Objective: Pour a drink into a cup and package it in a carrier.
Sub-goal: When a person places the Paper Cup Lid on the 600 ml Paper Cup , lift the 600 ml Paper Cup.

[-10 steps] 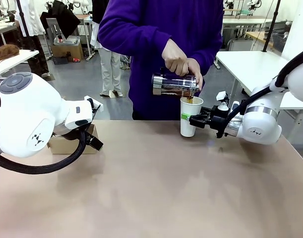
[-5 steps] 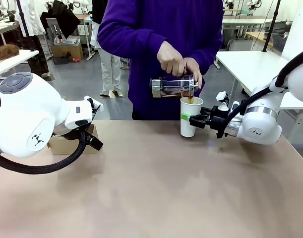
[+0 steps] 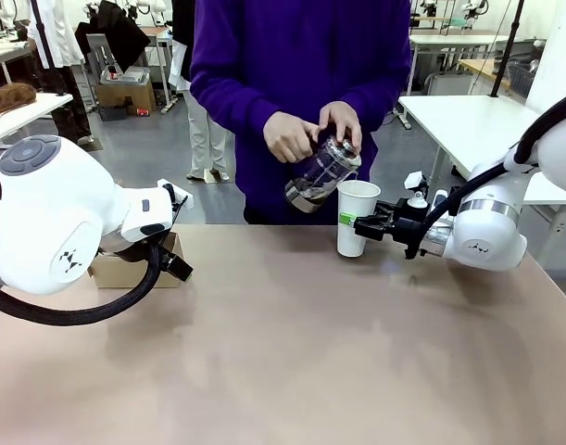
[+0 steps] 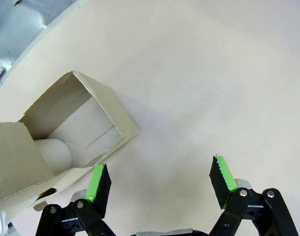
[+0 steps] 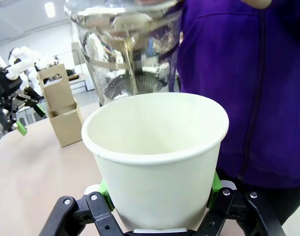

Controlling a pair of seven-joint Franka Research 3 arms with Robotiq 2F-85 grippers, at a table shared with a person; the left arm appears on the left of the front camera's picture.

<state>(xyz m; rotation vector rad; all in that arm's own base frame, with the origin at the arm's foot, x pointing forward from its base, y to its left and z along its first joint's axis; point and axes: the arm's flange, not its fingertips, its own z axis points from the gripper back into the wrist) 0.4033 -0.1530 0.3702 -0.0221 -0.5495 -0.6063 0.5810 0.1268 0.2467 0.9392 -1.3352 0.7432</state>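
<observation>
One carrier, one cup, one pitcher, two robot arms and a person's two hands are in view.

At middle left of the front view, the carrier [image 3: 125, 269] stands on the worktop [image 3: 283, 352] near its far edge, partly behind the bulky left arm. In the left wrist view, the left gripper [image 4: 159, 169] hangs above it with jaws spread wide and nothing between them. One green pad is over the carrier's near wall [image 4: 103, 105], the other over bare worktop. A pale rounded shape lies in one pocket; what it is cannot be told.

The whole centre and foreground of the worktop is open.

Right of centre, close to the far edge, the person's hands [image 3: 287, 137] hold the pitcher [image 3: 321, 171] tilted just above and left of the cup [image 3: 355, 218], with a little dark drink [image 3: 306, 190] at its lower end. The cup stands upright, open-topped.

The right arm reaches in level from the right, and the right gripper [image 3: 361, 225] is clamped on the cup's lower side.
</observation>
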